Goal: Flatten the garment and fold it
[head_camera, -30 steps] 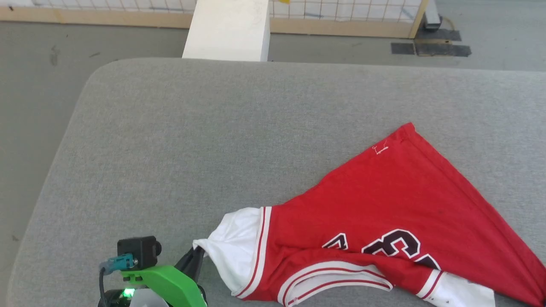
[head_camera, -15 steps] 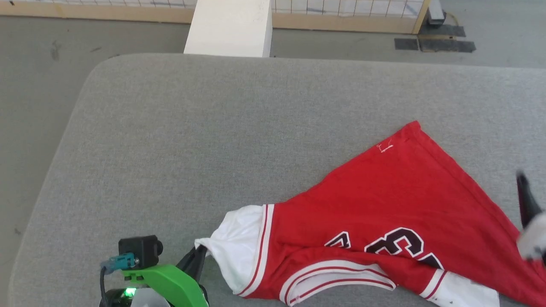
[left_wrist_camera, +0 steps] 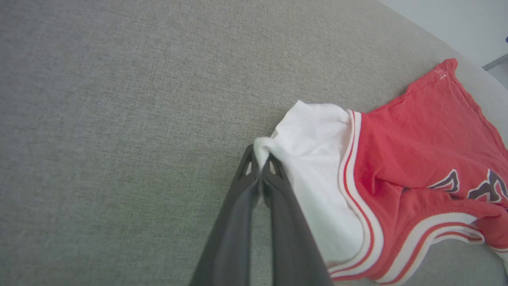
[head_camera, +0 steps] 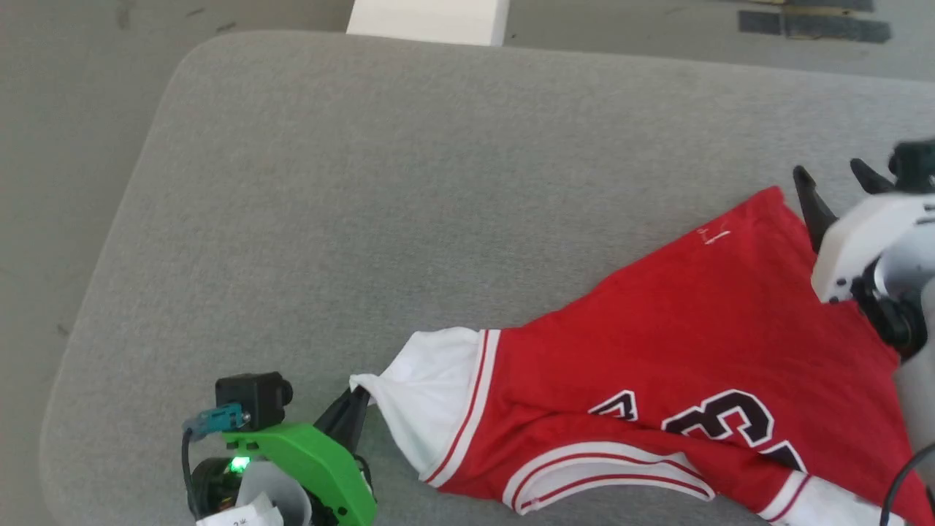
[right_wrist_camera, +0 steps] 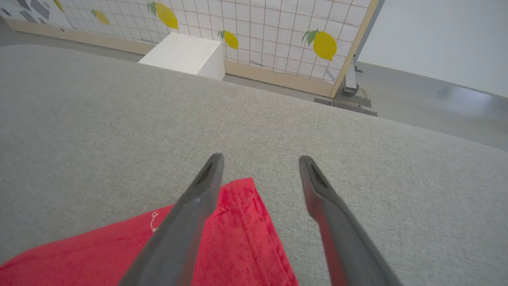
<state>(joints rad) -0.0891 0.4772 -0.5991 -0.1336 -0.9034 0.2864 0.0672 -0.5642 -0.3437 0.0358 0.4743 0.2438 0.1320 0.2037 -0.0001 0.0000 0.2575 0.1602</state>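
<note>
The red T-shirt (head_camera: 679,321) lies crumpled on the grey padded table (head_camera: 409,183), its white sleeve (head_camera: 431,380) pointing left and dark lettering near the front. My left gripper (head_camera: 359,398) is shut on the tip of that white sleeve (left_wrist_camera: 313,139), seen pinched between the fingers (left_wrist_camera: 260,167) in the left wrist view. My right gripper (head_camera: 833,175) stands open at the far right, just above the shirt's far hem corner (right_wrist_camera: 238,198); its fingers (right_wrist_camera: 198,198) straddle that corner without touching it.
A white block (head_camera: 431,18) stands on the floor beyond the table's far edge. A wood-framed mesh screen with lemon prints (right_wrist_camera: 238,31) lines the back. Bare grey table surface stretches left and behind the shirt.
The head camera has tilted down and shifted. My right gripper has come into view from the right and advanced to the shirt's far hem corner. The left gripper still holds the sleeve.
</note>
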